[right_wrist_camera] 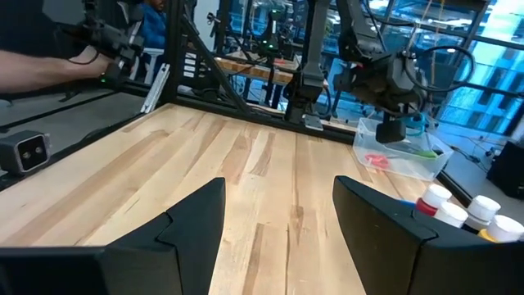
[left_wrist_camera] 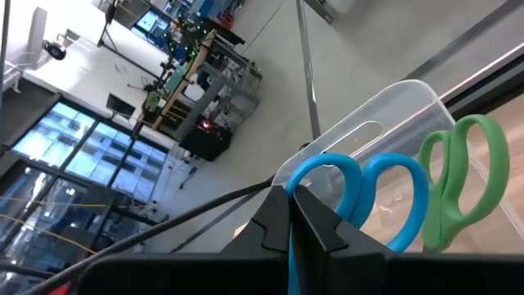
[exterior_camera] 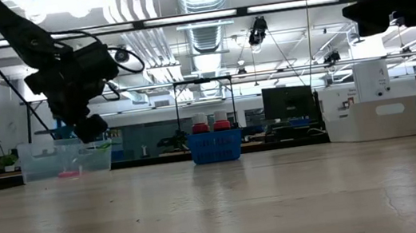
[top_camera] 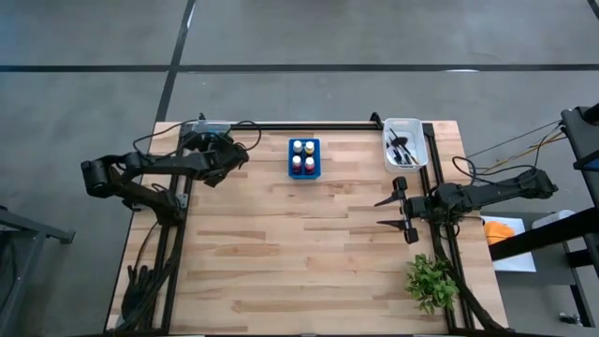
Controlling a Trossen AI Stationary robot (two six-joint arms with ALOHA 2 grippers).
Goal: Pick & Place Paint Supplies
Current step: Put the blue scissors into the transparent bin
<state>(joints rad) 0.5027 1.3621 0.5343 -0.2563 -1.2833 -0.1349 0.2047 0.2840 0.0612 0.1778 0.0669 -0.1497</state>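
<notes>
A clear bin (right_wrist_camera: 401, 157) stands at the table's far left corner. In it lie green-handled scissors (left_wrist_camera: 463, 180) and a pink-red item (right_wrist_camera: 375, 160). My left gripper (left_wrist_camera: 291, 217) is shut just above the bin (exterior_camera: 65, 159), with the blue-handled scissors between its fingers. At the table's right edge my right gripper (top_camera: 401, 213) stands open and level above the wood, holding nothing. A white bin (top_camera: 404, 145) at the far right holds dark-handled brushes.
A blue square holder (top_camera: 303, 157) with several small bottles stands at the far middle. At the near right corner is a green plant (top_camera: 430, 281). A black rail (top_camera: 309, 124) runs along the far edge. The middle of the wooden table (top_camera: 299, 253) is bare.
</notes>
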